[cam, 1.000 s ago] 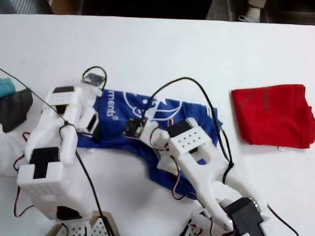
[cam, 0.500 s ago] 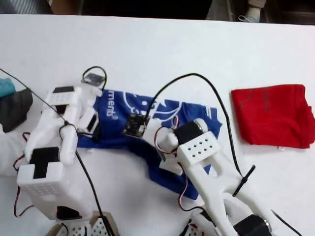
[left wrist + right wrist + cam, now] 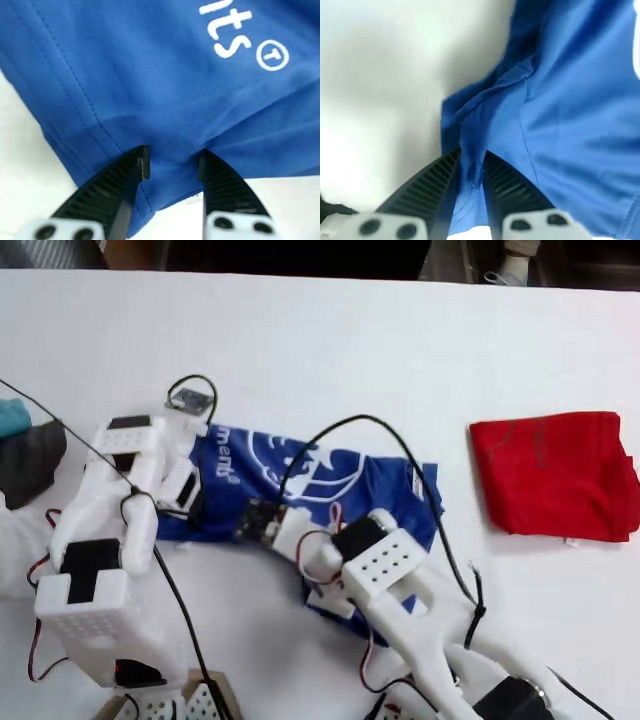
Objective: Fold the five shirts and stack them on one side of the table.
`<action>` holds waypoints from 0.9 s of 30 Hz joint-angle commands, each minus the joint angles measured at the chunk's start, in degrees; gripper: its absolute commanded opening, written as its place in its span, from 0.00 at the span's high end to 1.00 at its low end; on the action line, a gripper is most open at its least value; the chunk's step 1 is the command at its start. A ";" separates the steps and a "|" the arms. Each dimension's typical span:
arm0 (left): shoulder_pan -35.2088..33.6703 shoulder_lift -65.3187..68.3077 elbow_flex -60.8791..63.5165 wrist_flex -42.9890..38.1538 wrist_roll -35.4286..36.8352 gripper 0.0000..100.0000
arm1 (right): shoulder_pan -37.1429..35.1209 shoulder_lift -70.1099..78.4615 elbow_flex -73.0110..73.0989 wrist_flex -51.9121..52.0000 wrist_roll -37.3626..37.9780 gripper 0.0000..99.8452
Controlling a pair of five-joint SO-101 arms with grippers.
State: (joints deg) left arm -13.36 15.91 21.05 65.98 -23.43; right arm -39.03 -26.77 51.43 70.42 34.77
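So the blue shirt point(image 3: 330, 475) is being held down, rumpled, in the middle of the frame on the white table point(image 3: 300, 330). A folded red shirt point(image 3: 555, 475) is lying at the right edge, well apart. A bunched fold of blue cloth is being pinched tight by the right gripper point(image 3: 471, 165). The left gripper point(image 3: 172, 167) is being rested with jaws apart, tips on the shirt's hem.
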 commanded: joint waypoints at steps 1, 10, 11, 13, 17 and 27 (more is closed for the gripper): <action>0.70 -0.09 0.13 -3.52 0.62 0.82 | 3.03 -1.89 0.00 -0.04 -0.26 0.91; 0.00 -0.62 -3.12 1.23 0.35 0.82 | 4.18 -8.04 -14.42 10.33 -0.62 0.77; -0.44 -0.62 -5.05 3.87 0.35 0.82 | 4.35 -9.45 -16.88 11.56 -0.70 0.78; -1.14 -0.62 -10.24 9.58 0.35 0.82 | 4.79 -11.91 -21.01 13.67 -0.70 0.81; -3.08 -0.53 -21.93 19.34 0.35 0.82 | 8.57 -13.58 -23.47 13.76 -0.44 0.84; -1.76 0.09 -36.18 29.01 0.35 0.82 | 19.03 -12.35 -18.46 3.38 -0.70 0.84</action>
State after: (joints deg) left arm -16.62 16.62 -13.14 94.02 -23.25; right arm -23.47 -38.55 31.56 80.53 34.77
